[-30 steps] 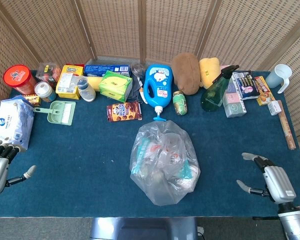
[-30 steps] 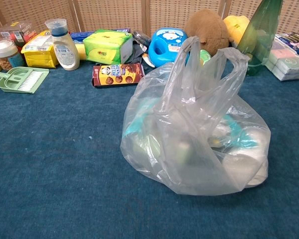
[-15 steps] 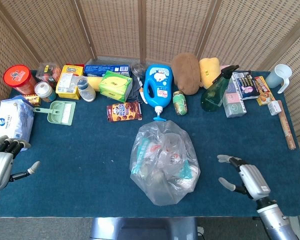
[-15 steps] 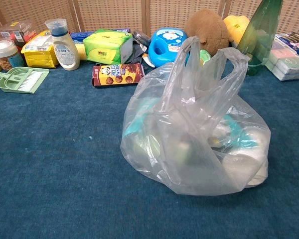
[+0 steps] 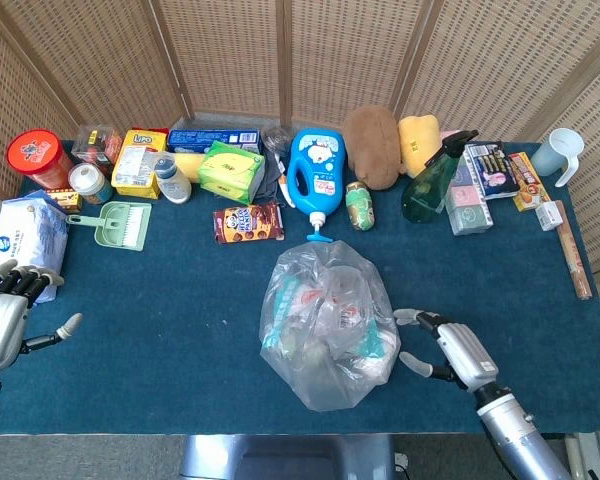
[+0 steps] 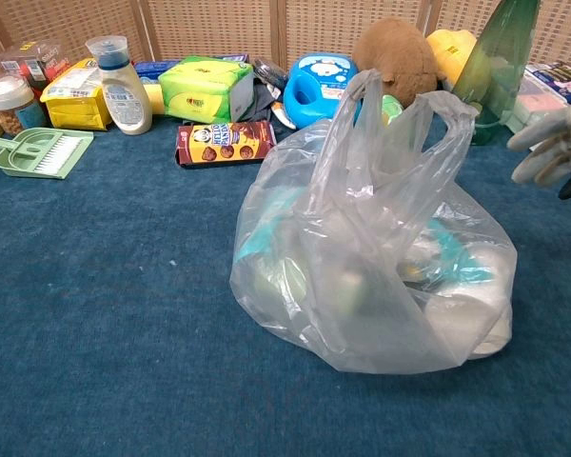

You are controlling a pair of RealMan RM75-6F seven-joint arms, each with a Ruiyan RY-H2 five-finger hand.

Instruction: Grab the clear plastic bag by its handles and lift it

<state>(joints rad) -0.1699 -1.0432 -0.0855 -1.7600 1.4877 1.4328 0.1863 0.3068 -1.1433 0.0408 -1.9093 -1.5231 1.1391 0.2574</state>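
Observation:
The clear plastic bag [image 5: 327, 322] [image 6: 376, 252] sits full in the middle of the blue table, its two handles [image 6: 400, 114] standing up side by side. My right hand [image 5: 450, 350] [image 6: 552, 143] hovers just right of the bag with fingers spread and nothing in it; it does not touch the plastic. At the table's front left corner my left hand [image 5: 5, 320] is also open and empty, far from the bag; the chest view does not show it.
Along the back stand a blue detergent bottle [image 5: 316, 175], green spray bottle [image 5: 430, 180], brown plush [image 5: 372, 145], green tissue pack [image 5: 230, 170], cookie box [image 5: 248, 222] and dustpan [image 5: 120, 222]. A white sack [image 5: 25, 240] lies at the left edge.
My right hand has moved left from the front right corner to just beside the bag and now shows in the chest view. The left hand crept slightly forward. The bag has not moved.

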